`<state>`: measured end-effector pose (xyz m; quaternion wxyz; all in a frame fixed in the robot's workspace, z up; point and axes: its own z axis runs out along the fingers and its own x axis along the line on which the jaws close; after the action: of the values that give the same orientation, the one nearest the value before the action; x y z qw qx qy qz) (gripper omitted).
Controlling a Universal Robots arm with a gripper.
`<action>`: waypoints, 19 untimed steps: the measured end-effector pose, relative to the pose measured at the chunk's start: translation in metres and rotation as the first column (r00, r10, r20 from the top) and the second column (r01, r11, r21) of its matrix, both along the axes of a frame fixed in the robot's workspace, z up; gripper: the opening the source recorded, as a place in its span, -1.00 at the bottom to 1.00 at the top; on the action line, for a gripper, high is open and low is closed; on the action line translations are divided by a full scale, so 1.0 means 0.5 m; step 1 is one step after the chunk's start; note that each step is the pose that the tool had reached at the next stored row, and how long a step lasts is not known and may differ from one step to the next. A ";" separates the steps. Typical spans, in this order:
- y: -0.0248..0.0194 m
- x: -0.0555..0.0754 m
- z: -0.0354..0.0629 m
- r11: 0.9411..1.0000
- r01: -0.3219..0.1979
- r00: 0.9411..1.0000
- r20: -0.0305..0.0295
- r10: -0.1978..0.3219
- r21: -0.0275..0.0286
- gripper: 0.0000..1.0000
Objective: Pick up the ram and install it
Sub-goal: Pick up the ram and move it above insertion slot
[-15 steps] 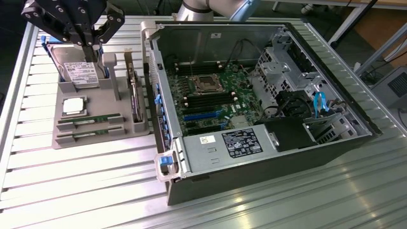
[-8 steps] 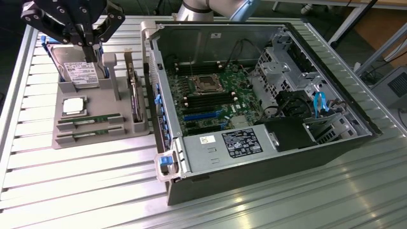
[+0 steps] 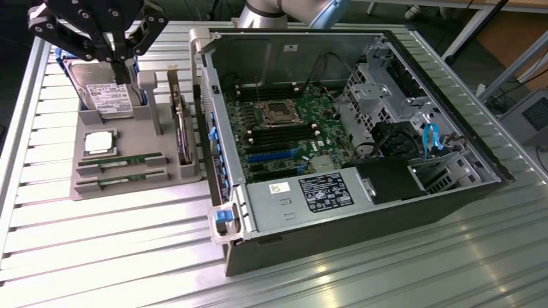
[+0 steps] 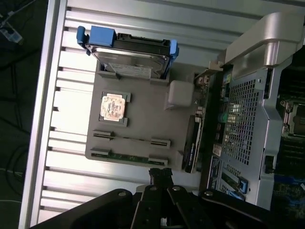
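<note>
Two ram sticks lie in slots at the near end of the grey holder [image 3: 163,138]: one ram stick [image 3: 120,160] [image 4: 131,139] and a second ram stick [image 3: 122,178] [image 4: 126,157] beside it, green with small black chips. My gripper [image 3: 122,76] [image 4: 160,172] hangs high above the near end of the holder, by the sticks. Its black fingers are shut with nothing between them. In the exterior view's right half stands the open computer case [image 3: 342,212], with the motherboard's long black memory slots [image 3: 272,136] in sight.
The holder also carries a silver processor chip [image 3: 99,142] [image 4: 114,106], the blue-framed hard drive [image 4: 133,57] and an upright card [image 3: 182,128] [image 4: 192,143] next to the case wall. Everything rests on a ribbed metal table [image 3: 102,256]. A power supply [image 3: 312,192] fills the case's near corner.
</note>
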<state>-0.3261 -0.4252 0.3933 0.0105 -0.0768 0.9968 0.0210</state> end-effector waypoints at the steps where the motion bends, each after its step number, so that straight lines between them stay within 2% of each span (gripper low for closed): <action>1: 0.0000 0.000 0.000 1.000 -0.009 1.000 0.000 0.009 0.000 -0.80; 8: -0.0001 0.000 0.000 0.997 -0.075 0.997 0.000 0.075 -0.003 -0.80; 12: -0.0001 0.000 0.000 0.993 -0.120 0.993 0.000 0.120 -0.005 -0.80; 13: 0.0000 0.000 0.000 0.984 -0.180 0.984 -0.001 0.180 -0.008 -0.80; 16: -0.0001 0.000 0.000 0.977 -0.214 0.977 -0.001 0.214 -0.011 -0.80; 17: 0.0000 0.000 0.000 0.959 -0.283 0.959 -0.003 0.283 -0.016 -0.80; 19: 0.0000 0.000 0.000 0.955 -0.298 0.955 -0.003 0.298 -0.017 -0.80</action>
<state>-0.3260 -0.4253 0.3933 0.0064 -0.2260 0.9740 0.0140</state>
